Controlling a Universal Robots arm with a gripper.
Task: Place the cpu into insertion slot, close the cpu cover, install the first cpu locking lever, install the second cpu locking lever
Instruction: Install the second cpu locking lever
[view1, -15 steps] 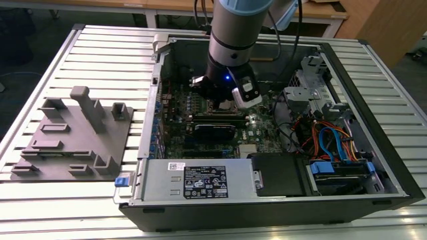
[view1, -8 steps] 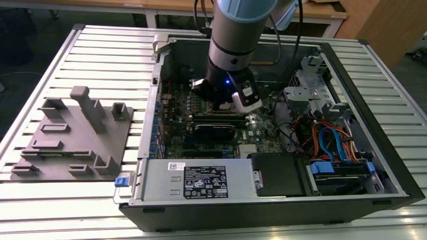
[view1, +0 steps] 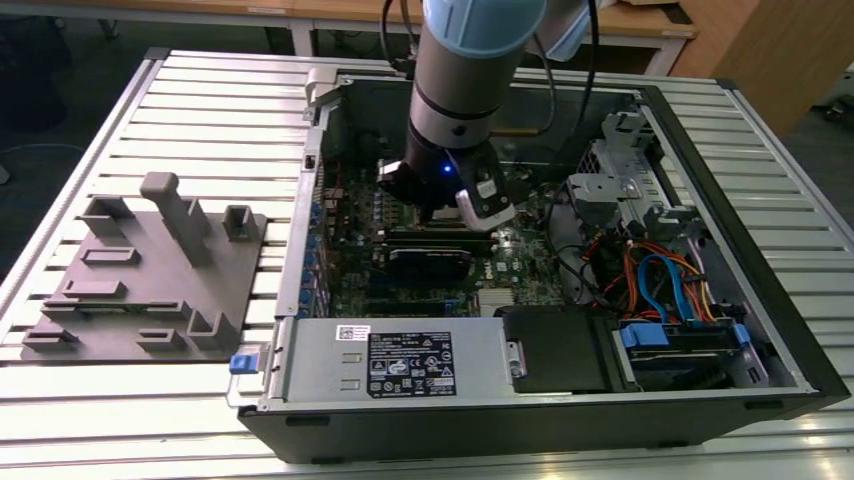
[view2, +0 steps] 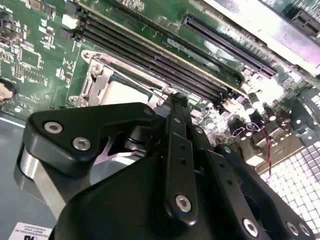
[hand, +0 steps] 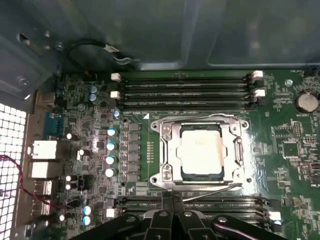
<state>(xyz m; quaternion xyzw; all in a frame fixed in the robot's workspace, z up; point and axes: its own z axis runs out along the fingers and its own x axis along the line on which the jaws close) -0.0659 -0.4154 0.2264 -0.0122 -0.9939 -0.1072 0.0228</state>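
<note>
The gripper (hand: 172, 212) hangs low over the board with its fingers drawn together on nothing, just below the socket in the first wrist view. The cpu (hand: 201, 152) already lies flat in the insertion slot (hand: 169, 172) at that frame's centre, the cpu cover (hand: 172, 142) shut down around it to hold it.

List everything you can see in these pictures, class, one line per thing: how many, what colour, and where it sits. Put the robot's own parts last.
computer case: one, black, open on the slatted table.
slatted table: one, silvery, under the case.
fixture plate: one, grey, on the table at the exterior view's left.
motherboard: one, green, inside the case.
cpu: one, silver-grey, seated in the insertion slot.
insertion slot: one, black, mid-board.
cpu cover: one, silvery frame, lying down around the cpu.
memory slots: two banks, black, either side of the socket.
cables: several, blue and orange, exterior view's right.
arm: one, grey and light blue, reaching into the case.
tool: one, black, just above the motherboard beside the socket.
</note>
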